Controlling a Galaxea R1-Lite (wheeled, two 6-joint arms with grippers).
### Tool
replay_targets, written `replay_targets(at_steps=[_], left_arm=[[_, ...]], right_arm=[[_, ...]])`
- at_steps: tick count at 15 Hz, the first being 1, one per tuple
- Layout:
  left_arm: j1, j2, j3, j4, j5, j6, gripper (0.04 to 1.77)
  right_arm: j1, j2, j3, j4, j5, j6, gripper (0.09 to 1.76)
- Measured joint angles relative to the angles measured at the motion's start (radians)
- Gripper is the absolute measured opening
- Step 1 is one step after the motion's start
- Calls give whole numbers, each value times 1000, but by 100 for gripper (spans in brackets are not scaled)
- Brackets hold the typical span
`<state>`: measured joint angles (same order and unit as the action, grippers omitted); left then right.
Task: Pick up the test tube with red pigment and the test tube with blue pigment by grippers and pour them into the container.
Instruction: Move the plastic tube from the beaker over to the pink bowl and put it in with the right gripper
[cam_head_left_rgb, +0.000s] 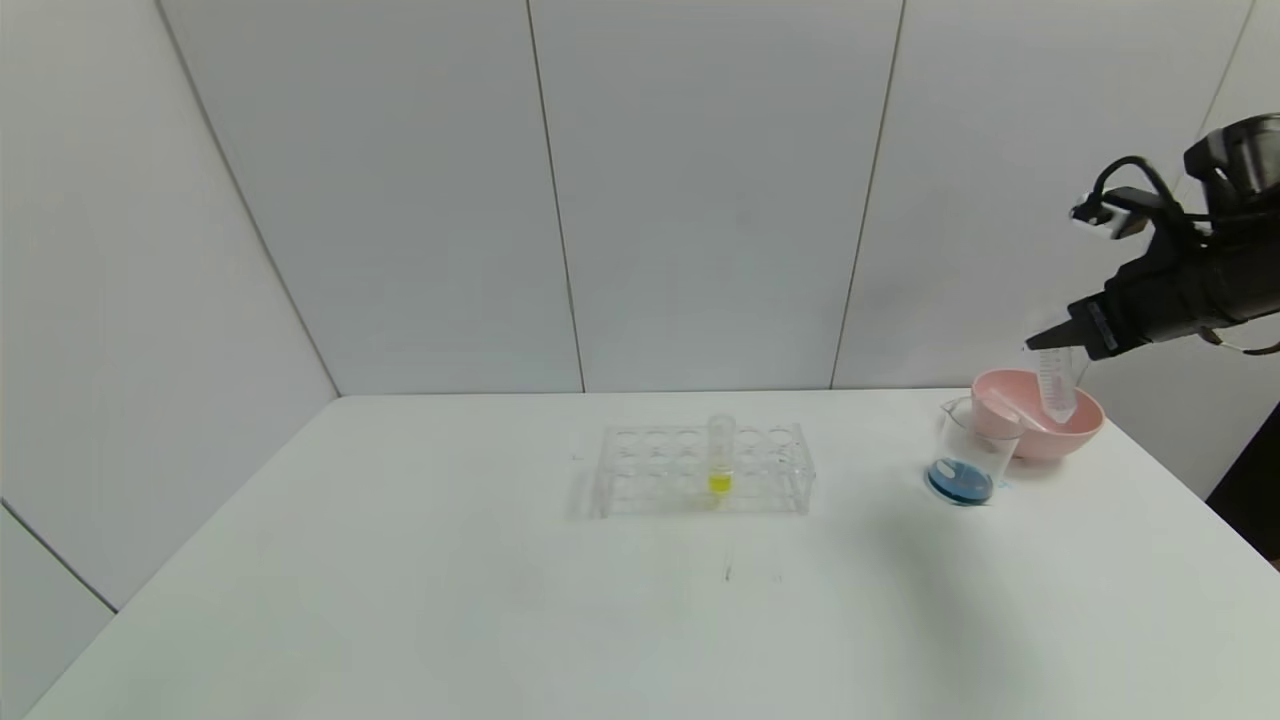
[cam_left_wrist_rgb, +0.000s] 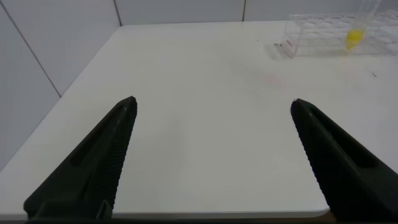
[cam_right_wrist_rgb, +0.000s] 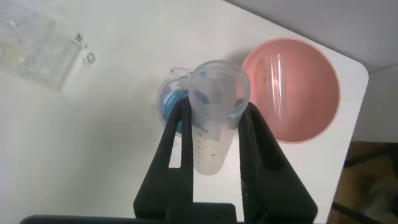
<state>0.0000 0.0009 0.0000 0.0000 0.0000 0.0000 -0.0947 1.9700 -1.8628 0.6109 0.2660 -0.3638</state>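
Observation:
My right gripper (cam_head_left_rgb: 1050, 345) is shut on a slim clear tube (cam_head_left_rgb: 1057, 385) and holds it roughly upright above the pink bowl (cam_head_left_rgb: 1085, 425). In the right wrist view the gripper (cam_right_wrist_rgb: 216, 109) clamps this tube (cam_right_wrist_rgb: 211, 134), which looks drained, with faint blue traces inside. The container, a small glass beaker (cam_head_left_rgb: 965, 465), stands just left of the bowl and holds blue liquid; it also shows in the right wrist view (cam_right_wrist_rgb: 166, 102). A second clear empty tube (cam_head_left_rgb: 1005, 410) lies in the bowl. No orange-red liquid shows anywhere. My left gripper (cam_left_wrist_rgb: 213, 102) is open and empty over the table's left part.
A clear tube rack (cam_head_left_rgb: 705, 470) stands mid-table with one yellow-liquid tube (cam_head_left_rgb: 720, 455) in it; the rack (cam_left_wrist_rgb: 323, 34) also shows in the left wrist view. The bowl sits near the table's right edge. Walls close off the back and left.

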Motion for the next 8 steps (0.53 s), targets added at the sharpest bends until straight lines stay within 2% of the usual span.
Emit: replay_targets(at_steps=[2, 6, 8], left_arm=[[0, 0, 0, 0, 0, 0, 176], [0, 0, 0, 0, 0, 0, 176], [0, 0, 0, 0, 0, 0, 176]], right_arm=[[-24, -64, 131, -184, 33, 89, 49], [-64, -185, 494, -752, 51, 287, 49], [-93, -235, 656, -927, 47, 349, 49]])
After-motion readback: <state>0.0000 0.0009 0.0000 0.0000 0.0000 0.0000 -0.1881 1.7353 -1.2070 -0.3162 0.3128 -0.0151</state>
